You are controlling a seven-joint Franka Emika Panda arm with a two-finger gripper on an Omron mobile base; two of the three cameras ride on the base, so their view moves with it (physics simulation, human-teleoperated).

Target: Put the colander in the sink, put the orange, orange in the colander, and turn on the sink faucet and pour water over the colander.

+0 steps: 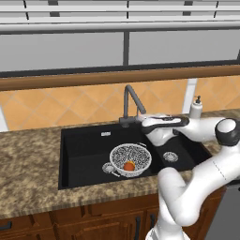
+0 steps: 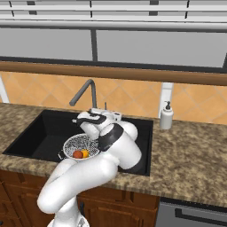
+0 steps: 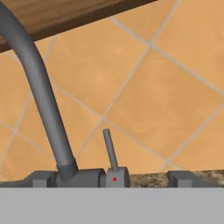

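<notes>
I see the round speckled white-and-grey perforated colander (image 1: 131, 160) at centre frame in the black two-basin sink (image 1: 84, 150), a reddish-orange round fruit (image 1: 129, 166) inside. My gripper (image 3: 113, 186), fingers spread and empty, faces the dark-grey angular faucet's (image 3: 41, 96) short lever (image 3: 109, 151).

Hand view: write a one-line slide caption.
Open tool faces the sink faucet, its short lever upright against orange tile.
</notes>
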